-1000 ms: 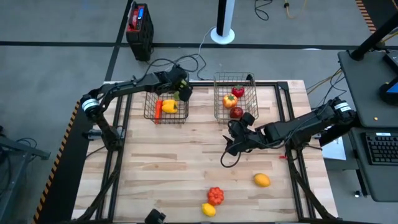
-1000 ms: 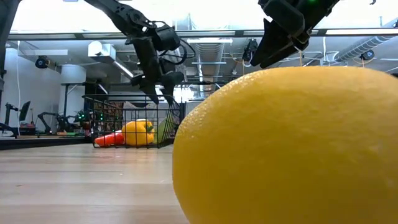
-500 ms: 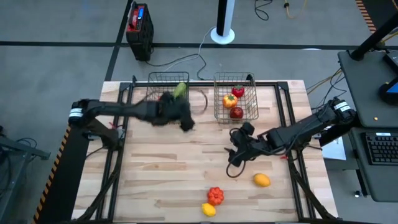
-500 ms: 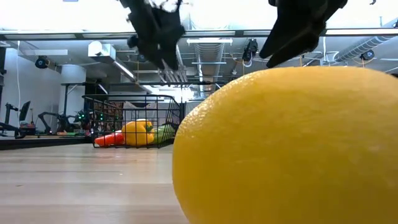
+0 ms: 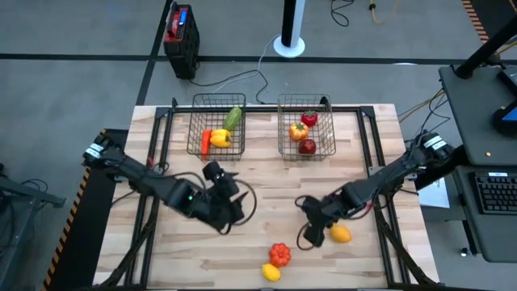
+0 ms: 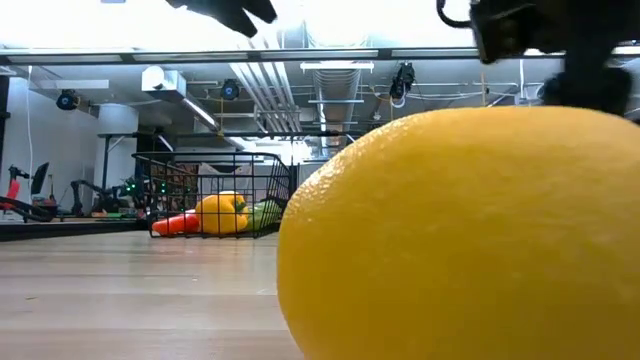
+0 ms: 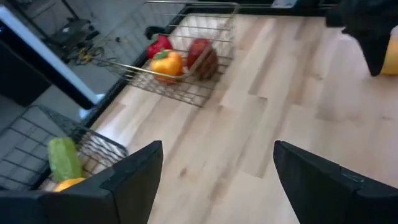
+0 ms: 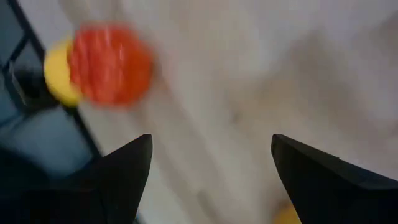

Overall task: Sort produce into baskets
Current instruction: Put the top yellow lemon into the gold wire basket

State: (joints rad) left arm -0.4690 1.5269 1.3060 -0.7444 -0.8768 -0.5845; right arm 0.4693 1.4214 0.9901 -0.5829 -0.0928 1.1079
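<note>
My left gripper (image 5: 227, 208) is open and empty above the middle of the table (image 7: 217, 149). My right gripper (image 5: 312, 233) is open and empty (image 8: 211, 140), just left of a yellow-orange fruit (image 5: 340, 234) that lies on the table. A red tomato (image 5: 279, 254) and a small lemon (image 5: 271, 272) lie near the front edge; the right wrist view shows the tomato (image 8: 109, 62) ahead. The left basket (image 5: 196, 129) holds a green cucumber (image 5: 233, 118), a yellow pepper (image 5: 220, 138) and a carrot (image 5: 205, 141). The right basket (image 5: 329, 129) holds a red pepper (image 5: 309, 119), an orange pepper (image 5: 299, 129) and a dark red apple (image 5: 307, 146).
A yellow fruit (image 6: 460, 235) fills the low view's foreground and hides much of the table behind it. The two baskets stand side by side at the table's far edge. The black table frame (image 5: 373, 145) runs along the sides. Bare wood lies between the baskets and the loose fruit.
My left gripper has gone from above the left basket toward the table's near edge, to over the middle of the table, still open. My right gripper has gone toward the near edge, down beside the yellow-orange fruit. The produce has stayed where it was.
</note>
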